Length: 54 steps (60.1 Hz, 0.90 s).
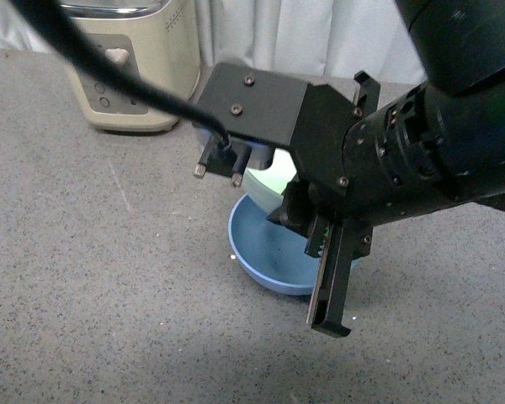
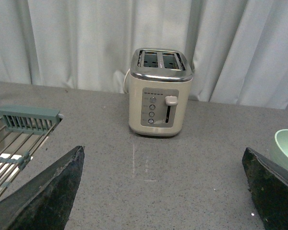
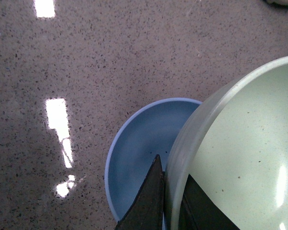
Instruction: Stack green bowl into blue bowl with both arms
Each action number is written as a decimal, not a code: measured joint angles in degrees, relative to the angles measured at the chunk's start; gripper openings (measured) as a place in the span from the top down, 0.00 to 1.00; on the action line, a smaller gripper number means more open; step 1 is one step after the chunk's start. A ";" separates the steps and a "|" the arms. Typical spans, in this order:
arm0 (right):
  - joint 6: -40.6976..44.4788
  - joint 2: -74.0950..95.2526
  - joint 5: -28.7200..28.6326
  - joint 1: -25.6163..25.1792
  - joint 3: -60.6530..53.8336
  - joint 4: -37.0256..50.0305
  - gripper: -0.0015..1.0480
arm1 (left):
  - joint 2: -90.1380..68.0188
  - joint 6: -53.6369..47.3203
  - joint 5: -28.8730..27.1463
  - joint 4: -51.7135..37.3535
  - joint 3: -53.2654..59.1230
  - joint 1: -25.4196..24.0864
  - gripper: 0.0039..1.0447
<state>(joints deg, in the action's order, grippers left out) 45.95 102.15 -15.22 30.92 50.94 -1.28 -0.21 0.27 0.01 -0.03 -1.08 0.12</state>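
Surface: a grey speckled table point(image 1: 84, 269) runs across the front view. The right wrist view shows bright reflections of light point(image 3: 56, 120) on it. A pale pleated curtain point(image 1: 320, 34) closes off the room along the table's far edge. A cream toaster point(image 1: 135, 67) stands at the upper left of the front view, close to the curtain. The left wrist view also shows a wire dish rack point(image 2: 19, 139) at the table's edge, well apart from the toaster.

Task items: the blue bowl point(image 1: 265, 252) sits upright on the table near the centre of the front view. The green bowl point(image 3: 240, 158) is tilted above it and overlaps its rim. Whether the two touch cannot be told.

Hands: the right hand point(image 3: 173, 201) is clamped on the green bowl's rim, one finger inside and one outside. The left hand point(image 2: 163, 151) is spread wide and grasps nothing. The green bowl's edge lies well beyond its fingers.
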 joint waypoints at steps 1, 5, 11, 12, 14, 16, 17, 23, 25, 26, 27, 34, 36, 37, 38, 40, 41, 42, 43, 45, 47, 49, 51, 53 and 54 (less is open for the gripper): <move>0.00 0.28 0.11 0.07 0.00 0.00 0.98 | 0.00 0.00 0.00 0.00 0.00 0.00 0.06; 0.17 1.95 0.33 0.46 0.02 0.00 0.98 | 0.00 -0.02 0.00 0.00 0.00 0.00 0.06; 0.57 3.10 1.51 0.87 0.02 -0.07 0.98 | 0.00 0.00 0.00 0.00 0.00 0.00 0.06; 0.63 3.17 1.62 0.92 0.02 -0.09 0.98 | 0.00 -0.02 0.00 0.00 0.00 0.00 0.06; 0.81 3.19 1.66 0.98 0.00 -0.09 0.98 | 0.00 0.00 0.00 0.00 0.00 0.00 0.06; 0.85 3.19 1.70 1.07 -0.04 -0.09 0.98 | 0.00 0.00 0.00 0.00 0.00 0.00 0.06; 0.87 3.19 1.75 1.09 -0.09 -0.09 0.98 | 0.00 0.00 0.00 0.00 0.00 0.00 0.06; 0.96 3.19 1.90 1.11 -0.37 -0.04 0.98 | 0.00 0.00 0.00 0.00 0.00 0.00 0.06; 0.94 3.19 1.88 1.14 -0.48 -0.04 0.96 | 0.00 -0.02 0.00 0.00 0.00 0.00 0.06; 0.85 3.19 1.84 1.16 -0.48 -0.11 0.94 | 0.00 -0.02 0.00 0.00 0.00 0.00 0.06; 0.72 3.19 1.79 1.14 -0.48 -0.31 0.92 | 0.00 0.00 0.00 0.00 0.00 0.00 0.06; -4.55 2.10 0.07 0.59 -0.44 -1.31 0.68 | 0.00 -0.02 0.00 0.00 0.00 0.00 0.06; -7.58 0.44 -0.94 -0.07 -0.44 -1.84 0.60 | 0.00 0.00 0.00 0.00 0.00 0.00 0.06; -7.93 0.24 -1.03 -0.15 -0.44 -1.88 0.59 | 0.00 -0.02 0.00 0.00 0.00 0.00 0.06; -9.92 -0.68 -1.33 -0.52 -0.44 -1.90 0.56 | 0.00 0.00 0.00 0.00 0.00 0.00 0.06; -11.61 -1.62 -1.62 -0.94 -0.46 -1.81 0.52 | 0.00 0.00 -0.02 0.00 0.00 0.00 0.06; -12.96 -2.71 -1.81 -1.40 -0.55 -1.53 0.49 | 0.00 0.00 -0.02 0.00 0.00 0.00 0.06; -14.36 -3.28 -1.90 -1.64 -0.63 -1.33 0.47 | 0.00 -0.02 0.00 0.00 0.00 0.00 0.06; -15.32 -3.87 -1.97 -1.90 -0.72 -1.16 0.45 | 0.00 0.00 0.00 0.00 0.00 0.00 0.06; -18.29 -5.77 -1.99 -2.69 -1.20 -0.59 0.40 | 0.00 -0.02 0.00 0.00 0.00 0.00 0.06; -21.29 -7.82 -1.81 -3.52 -1.97 0.15 0.35 | 0.00 0.00 -0.02 0.00 0.00 0.00 0.06; -24.28 -9.86 -1.60 -4.42 -3.04 1.22 0.30 | 0.00 0.00 0.00 0.00 0.00 0.00 0.06; -27.30 -11.87 -1.44 -5.40 -4.33 2.21 0.25 | 0.00 0.00 0.00 0.00 0.00 0.00 0.06; -29.88 -13.90 -0.61 -6.40 -5.77 2.84 0.20 | 0.00 0.00 0.00 0.00 0.00 0.00 0.06; -30.86 -14.56 -0.17 -6.73 -6.29 3.02 0.19 | 0.00 0.00 0.00 0.00 0.00 0.00 0.06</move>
<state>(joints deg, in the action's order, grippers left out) 15.09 87.59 -15.40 24.18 44.64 1.74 -0.21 0.27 0.01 -0.03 -1.08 0.12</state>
